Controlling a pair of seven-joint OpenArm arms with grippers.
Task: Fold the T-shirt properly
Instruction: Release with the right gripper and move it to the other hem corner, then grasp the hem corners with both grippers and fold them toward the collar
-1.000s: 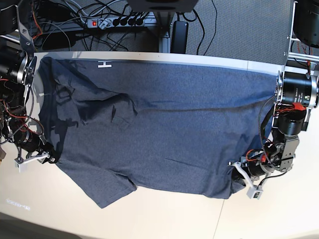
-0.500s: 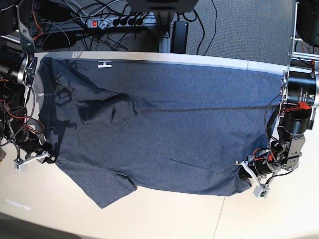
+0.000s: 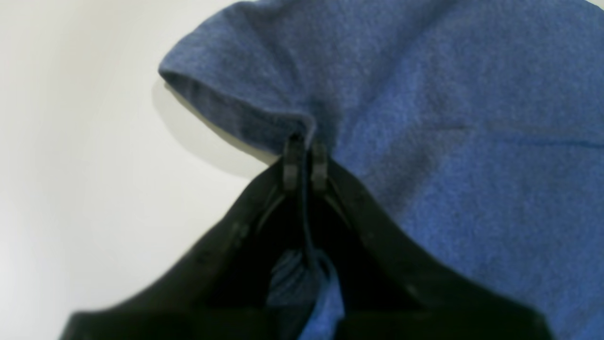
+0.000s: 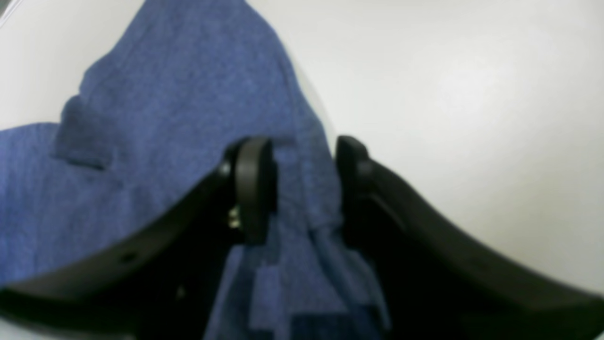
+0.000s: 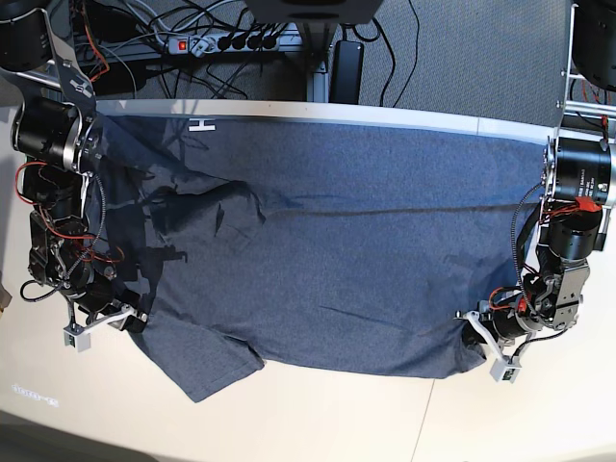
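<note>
The slate-blue T-shirt (image 5: 337,241) lies spread across the table, collar end to the left and hem to the right in the base view. My left gripper (image 5: 478,335) sits at the near hem corner. In the left wrist view the left gripper (image 3: 306,151) is shut on a pinch of the T-shirt (image 3: 448,118). My right gripper (image 5: 135,318) is at the near shoulder, beside the front sleeve. In the right wrist view the right gripper (image 4: 304,160) has its jaws somewhat apart, filled by a bunched fold of the T-shirt (image 4: 179,94).
The cream table (image 5: 289,423) shows bare along the front edge. A white H-shaped tape mark (image 5: 200,124) sits by the far edge. A power strip (image 5: 226,40) and cables lie on the floor behind. The arm bases stand at both table ends.
The right arm has moved a little way in to the near shoulder of the shirt. The left gripper shifted slightly right earlier, drawing the hem corner out.
</note>
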